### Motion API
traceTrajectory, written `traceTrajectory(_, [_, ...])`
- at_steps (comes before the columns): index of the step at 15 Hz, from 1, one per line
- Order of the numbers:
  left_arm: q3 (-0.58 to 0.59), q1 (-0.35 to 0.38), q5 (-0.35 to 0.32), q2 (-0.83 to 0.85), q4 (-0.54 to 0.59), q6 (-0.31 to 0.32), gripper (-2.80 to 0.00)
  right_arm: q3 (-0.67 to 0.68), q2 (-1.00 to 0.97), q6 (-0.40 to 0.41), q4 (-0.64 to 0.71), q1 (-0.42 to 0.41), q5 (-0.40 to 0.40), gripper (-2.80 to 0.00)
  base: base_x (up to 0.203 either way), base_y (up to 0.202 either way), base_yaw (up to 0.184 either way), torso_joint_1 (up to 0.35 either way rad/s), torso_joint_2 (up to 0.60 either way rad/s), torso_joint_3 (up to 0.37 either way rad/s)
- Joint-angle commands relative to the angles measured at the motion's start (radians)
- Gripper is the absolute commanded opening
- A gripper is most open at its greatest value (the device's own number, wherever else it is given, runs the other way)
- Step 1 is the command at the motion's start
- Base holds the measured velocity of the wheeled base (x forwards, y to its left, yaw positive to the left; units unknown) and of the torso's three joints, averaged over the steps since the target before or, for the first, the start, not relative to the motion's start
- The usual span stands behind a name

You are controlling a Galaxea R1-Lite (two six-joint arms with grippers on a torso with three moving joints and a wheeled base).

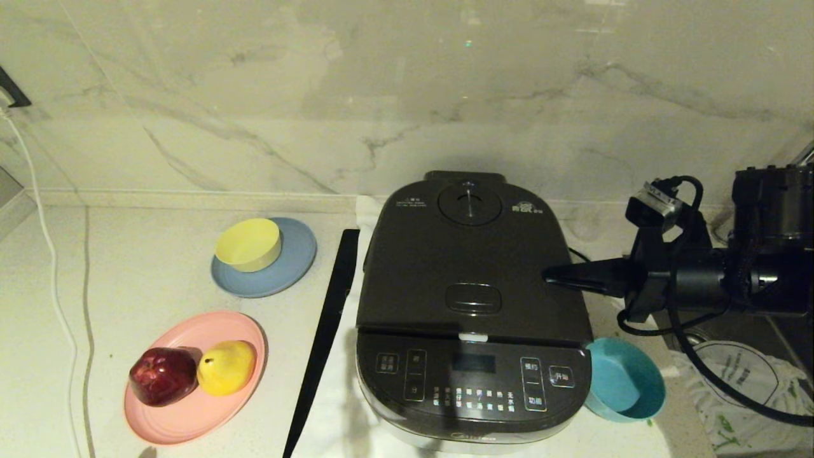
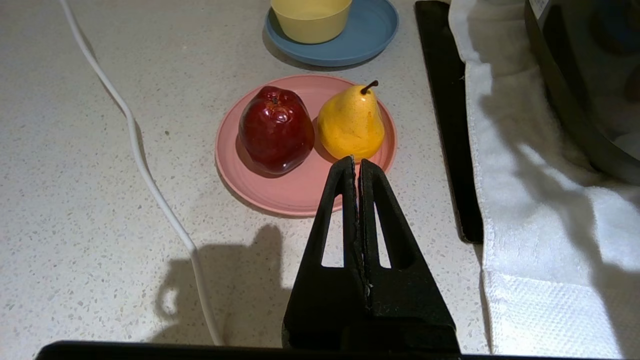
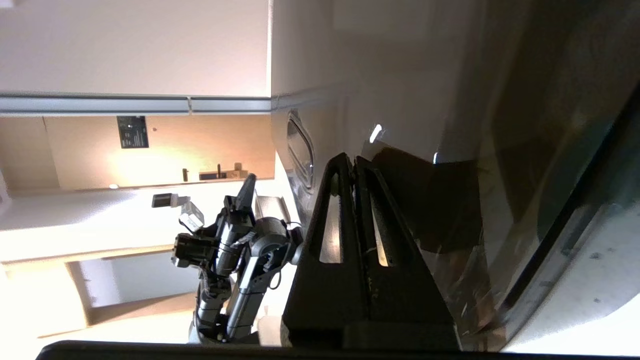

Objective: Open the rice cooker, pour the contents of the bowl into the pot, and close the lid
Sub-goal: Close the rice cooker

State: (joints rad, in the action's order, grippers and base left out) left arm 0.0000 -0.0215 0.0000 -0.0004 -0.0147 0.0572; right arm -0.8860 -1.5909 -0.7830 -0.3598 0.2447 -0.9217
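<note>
Marble-backed, the table (image 1: pixel 146 273) carries the rice cooker (image 1: pixel 474 305) with its lid (image 1: pixel 470 261) down and the bowl (image 1: pixel 623 380) at its front right corner. The right tool (image 1: pixel 548 275) — closed, gripping nothing — is held level over the lid's right edge, and the oval release button (image 1: pixel 473 299) lies just leftward of its tip. The left tool (image 2: pixel 356 162), closed too, is parked in front of the fruit plate (image 2: pixel 300 192) — farther off.

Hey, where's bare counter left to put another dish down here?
Widest free patch: the counter left of the blue plate and pink plate, up to the white cable. Crowded: the teal bowl wedged against the rice cooker, plastic bag beside it.
</note>
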Motion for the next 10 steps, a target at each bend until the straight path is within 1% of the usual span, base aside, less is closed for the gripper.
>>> traceTrajectory(1, [0.009, 0.002, 0.000, -0.003, -0.001, 0.000, -2.80, 0.011, -0.068, -0.004, -0.002, 0.002, -0.003, -2.80, 0.000, 0.000, 0.000, 0.000, 0.00, 0.000])
traceTrajectory(4, [0.009, 0.000, 0.000, -0.003, -0.001, 0.000, -2.80, 0.006, -0.091, -0.003, -0.005, 0.001, 0.002, -2.80, 0.000, 0.000, 0.000, 0.000, 0.00, 0.000])
traceTrajectory(7, [0.009, 0.002, 0.000, -0.003, -0.001, 0.001, -2.80, 0.007, -0.123, 0.002, -0.005, 0.010, 0.030, -2.80, 0.000, 0.000, 0.000, 0.000, 0.00, 0.000])
traceTrajectory(10, [0.009, 0.000, 0.000, -0.003, -0.001, 0.000, -2.80, 0.001, -0.074, 0.001, -0.005, 0.009, 0.032, -2.80, 0.000, 0.000, 0.000, 0.000, 0.00, 0.000])
